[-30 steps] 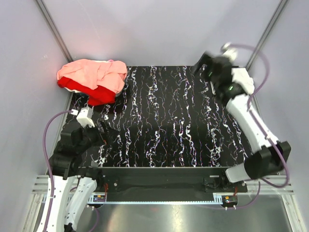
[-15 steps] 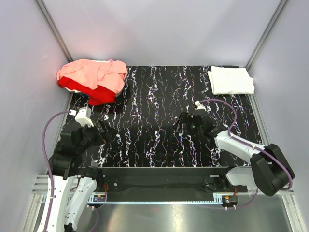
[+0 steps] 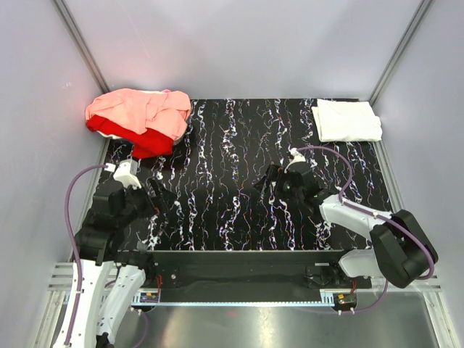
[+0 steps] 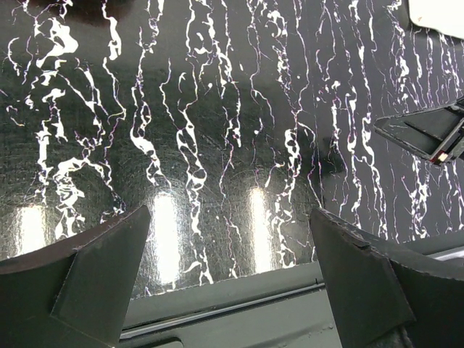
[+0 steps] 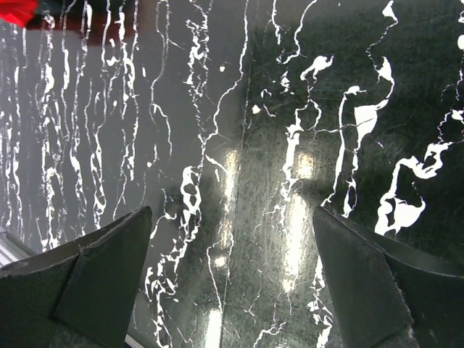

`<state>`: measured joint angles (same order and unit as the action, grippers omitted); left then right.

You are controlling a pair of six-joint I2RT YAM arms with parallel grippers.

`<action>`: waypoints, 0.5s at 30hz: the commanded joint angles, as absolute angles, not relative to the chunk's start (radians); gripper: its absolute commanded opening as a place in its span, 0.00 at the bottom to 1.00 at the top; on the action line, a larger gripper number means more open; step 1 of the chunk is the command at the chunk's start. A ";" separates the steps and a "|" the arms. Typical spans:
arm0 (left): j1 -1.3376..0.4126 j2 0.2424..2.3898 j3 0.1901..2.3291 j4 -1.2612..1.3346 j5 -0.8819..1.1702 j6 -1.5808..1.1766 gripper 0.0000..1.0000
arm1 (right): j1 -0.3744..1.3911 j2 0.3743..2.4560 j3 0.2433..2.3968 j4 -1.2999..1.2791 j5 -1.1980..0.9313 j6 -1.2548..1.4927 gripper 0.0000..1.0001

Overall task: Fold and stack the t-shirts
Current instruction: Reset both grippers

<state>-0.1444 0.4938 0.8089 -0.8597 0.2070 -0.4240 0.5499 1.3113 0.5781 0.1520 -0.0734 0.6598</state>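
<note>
A folded white t-shirt [image 3: 346,120] lies at the table's far right corner; a corner of it shows in the left wrist view [image 4: 437,14]. A salmon-pink t-shirt [image 3: 140,112] lies crumpled on top of a red t-shirt [image 3: 145,141] at the far left corner. A bit of red shows in the right wrist view [image 5: 16,10]. My left gripper [image 3: 156,197] is open and empty at the near left; it also shows in its own wrist view [image 4: 230,217]. My right gripper [image 3: 267,181] is open and empty, low over the table's middle, as its wrist view [image 5: 232,217] shows.
The table top [image 3: 239,145] is black with white marbled streaks. Grey walls and metal frame posts [image 3: 80,43] close in the back and sides. The right gripper's finger [image 4: 428,134] shows at the right of the left wrist view.
My right arm has swung from the far right corner, leaving the folded white t-shirt there, down to the table's middle, and has since edged slightly left. The left arm has barely moved.
</note>
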 commanded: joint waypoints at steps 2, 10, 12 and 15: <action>-0.140 0.500 0.816 -0.822 0.184 -0.434 0.99 | 0.560 1.336 0.633 0.164 -0.084 0.660 1.00; -0.140 0.497 0.816 -0.824 0.164 -0.442 0.99 | 0.558 1.344 0.640 0.156 -0.084 0.660 1.00; -0.140 0.499 0.816 -0.824 0.164 -0.442 0.99 | 0.560 1.344 0.641 0.155 -0.086 0.661 1.00; -0.140 0.503 0.815 -0.822 0.163 -0.445 0.99 | 0.558 1.345 0.640 0.155 -0.083 0.663 1.00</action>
<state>-0.1444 0.4942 0.8089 -0.8597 0.1787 -0.4389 0.5503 1.3441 0.6018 0.1413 -0.0734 0.6601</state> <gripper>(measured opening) 0.987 0.994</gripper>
